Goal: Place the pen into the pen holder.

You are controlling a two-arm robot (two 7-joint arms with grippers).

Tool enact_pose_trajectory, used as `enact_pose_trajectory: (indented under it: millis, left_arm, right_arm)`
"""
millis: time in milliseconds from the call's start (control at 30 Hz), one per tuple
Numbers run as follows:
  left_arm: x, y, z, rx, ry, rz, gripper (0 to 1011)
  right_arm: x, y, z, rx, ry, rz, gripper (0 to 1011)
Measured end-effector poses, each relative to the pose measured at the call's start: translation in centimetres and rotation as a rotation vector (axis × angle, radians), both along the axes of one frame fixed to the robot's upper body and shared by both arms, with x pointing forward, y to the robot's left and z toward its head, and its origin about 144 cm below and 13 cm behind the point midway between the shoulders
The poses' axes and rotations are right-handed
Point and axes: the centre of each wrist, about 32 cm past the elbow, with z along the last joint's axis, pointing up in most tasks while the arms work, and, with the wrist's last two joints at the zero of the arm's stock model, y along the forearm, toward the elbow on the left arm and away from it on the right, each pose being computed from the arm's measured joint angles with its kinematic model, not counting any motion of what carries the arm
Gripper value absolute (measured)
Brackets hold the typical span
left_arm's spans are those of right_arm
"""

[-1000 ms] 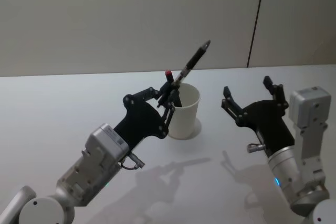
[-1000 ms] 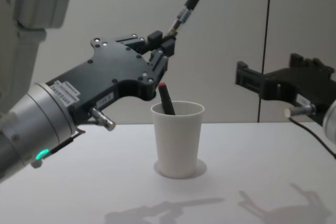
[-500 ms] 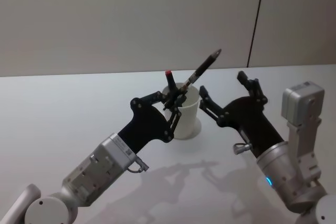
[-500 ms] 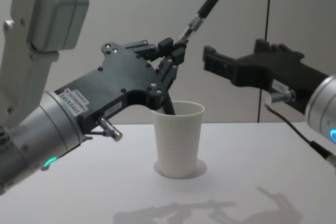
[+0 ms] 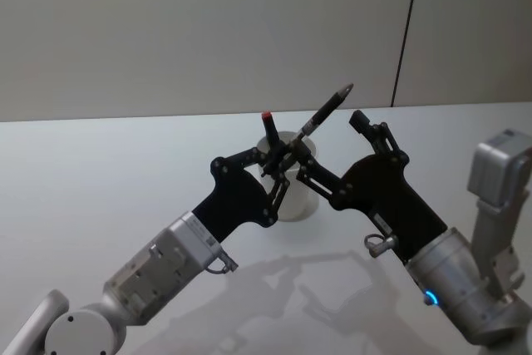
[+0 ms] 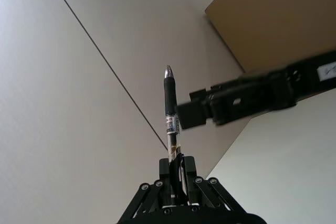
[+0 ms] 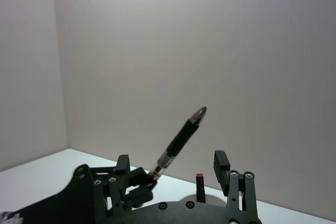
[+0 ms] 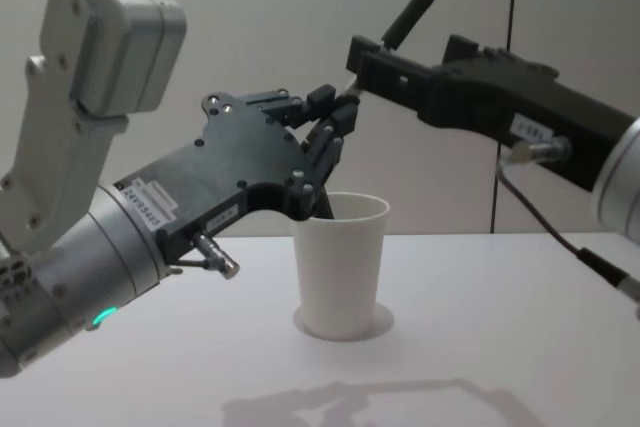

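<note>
My left claw (image 5: 281, 158) is clamped on the lower end of the pen (image 5: 326, 110). The pen tilts tip-up toward the upper right, above the pen holder (image 8: 340, 267). In the head view both claws hide most of that white paper cup. The chest view gives me its whole tapered side and rolled rim, standing on the table (image 8: 500, 347) at centre. The left wrist view adds the pen's clear barrel, black grip and silver tip. A red-tipped pen (image 5: 268, 121) stands in the cup. My right claw (image 5: 332, 145), spread wide and empty, has swung in from the right over the last second and is now just beside the pen's shaft.
</note>
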Motion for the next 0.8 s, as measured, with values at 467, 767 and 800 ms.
enact_pose_trajectory:
  millis: [467, 767, 800]
  left_arm:
    - [0.6, -0.1, -0.2, 0.006, 0.020, 0.013, 171]
    - [0.8, -0.1, -0.2, 0.004, 0.026, 0.019, 171]
    - [0.8, -0.1, -0.2, 0.004, 0.026, 0.019, 171]
  right_arm:
    - [-0.9, -1.3, 0.4, 0.057, -0.013, 0.048, 1001]
    - [-0.8, -1.7, 0.5, 0.084, -0.007, 0.053, 1001]
    - [-0.7, -1.7, 0.5, 0.089, -0.006, 0.054, 1001]
